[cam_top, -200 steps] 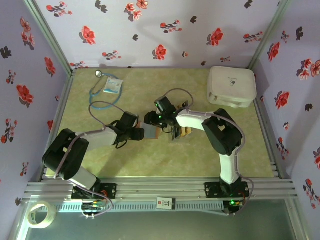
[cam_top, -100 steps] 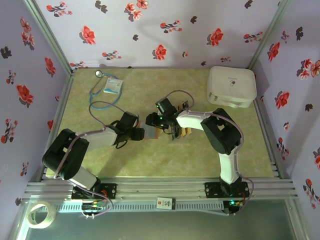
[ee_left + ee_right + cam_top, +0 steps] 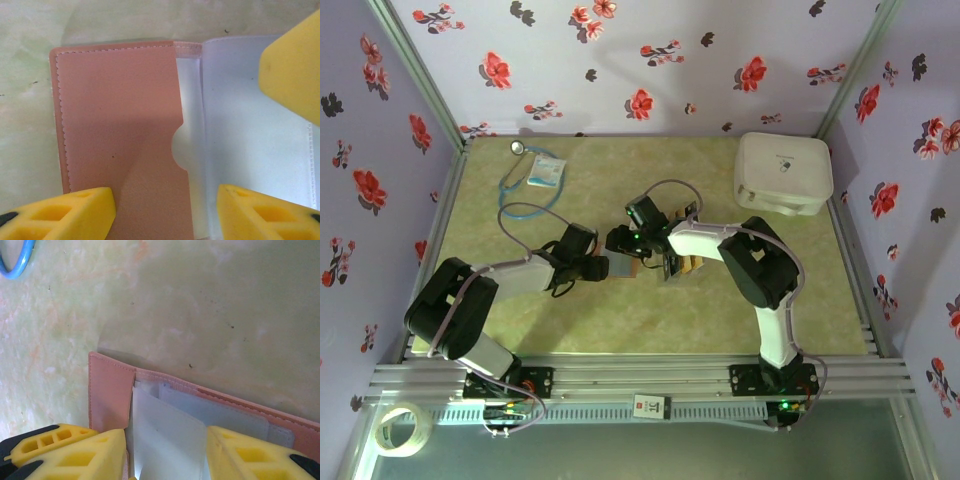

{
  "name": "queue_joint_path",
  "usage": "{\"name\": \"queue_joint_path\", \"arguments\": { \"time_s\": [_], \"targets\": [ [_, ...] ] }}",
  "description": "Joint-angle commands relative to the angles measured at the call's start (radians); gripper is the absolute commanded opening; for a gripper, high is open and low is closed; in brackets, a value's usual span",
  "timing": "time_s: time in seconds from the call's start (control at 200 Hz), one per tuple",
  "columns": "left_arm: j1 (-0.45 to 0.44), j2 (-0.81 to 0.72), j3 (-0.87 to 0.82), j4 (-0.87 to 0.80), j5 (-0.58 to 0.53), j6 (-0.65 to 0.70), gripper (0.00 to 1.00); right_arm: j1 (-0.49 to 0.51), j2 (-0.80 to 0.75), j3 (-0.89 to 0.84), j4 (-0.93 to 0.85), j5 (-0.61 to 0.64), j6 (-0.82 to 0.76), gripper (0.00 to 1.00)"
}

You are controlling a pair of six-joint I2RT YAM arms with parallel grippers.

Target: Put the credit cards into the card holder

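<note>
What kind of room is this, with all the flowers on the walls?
Probably a robot practice booth, not a real room. Two robot arms are bolted to a metal rail at the edge of a green table, flowery purple walls box it in, and a stethoscope lies there like a prop.

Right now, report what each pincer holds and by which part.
The left pincer grips nothing, its jaws open over the open card holder. The right pincer flanks the clear pocket; a grip there cannot be told.

Top external: high at near edge, whole table (image 3: 650,320). 2 wrist cameras: close, downward, sharing card holder (image 3: 120,140).
</note>
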Motion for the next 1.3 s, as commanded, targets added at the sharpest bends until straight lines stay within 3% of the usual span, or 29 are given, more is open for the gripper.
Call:
{"name": "queue_joint_path", "arguments": {
  "time_s": [0.0, 0.17, 0.3, 0.4, 0.67, 0.975, 1.295],
  "targets": [
    [0.002, 0.069, -0.035, -0.025, -0.002, 0.01, 0.6, 0.007, 0.017, 0.036, -0.021, -0.022, 0.005, 0.45],
    [0.021, -0.054, -0.048, -0.046, 0.001, 0.005, 0.68, 0.02, 0.0, 0.051, -0.019, -0.036, 0.019, 0.46],
    [0.055, -0.21, -0.075, -0.045, 0.022, -0.024, 0.81, 0.037, -0.004, 0.071, -0.021, -0.035, 0.034, 0.47],
    [0.089, -0.33, -0.1, -0.047, 0.033, -0.05, 0.99, 0.056, 0.006, 0.097, -0.022, -0.031, 0.047, 0.48],
    [0.151, -0.545, -0.135, -0.092, 0.033, -0.101, 1.0, 0.097, 0.11, 0.198, -0.031, -0.015, 0.077, 0.49],
    [0.163, -0.54, -0.144, -0.103, 0.034, -0.114, 1.0, 0.106, 0.198, 0.265, -0.014, -0.03, 0.102, 0.49],
    [0.165, -0.506, -0.137, -0.112, 0.035, -0.115, 1.0, 0.106, -0.033, 0.124, -0.053, -0.009, 0.011, 0.51]
  ]
}}
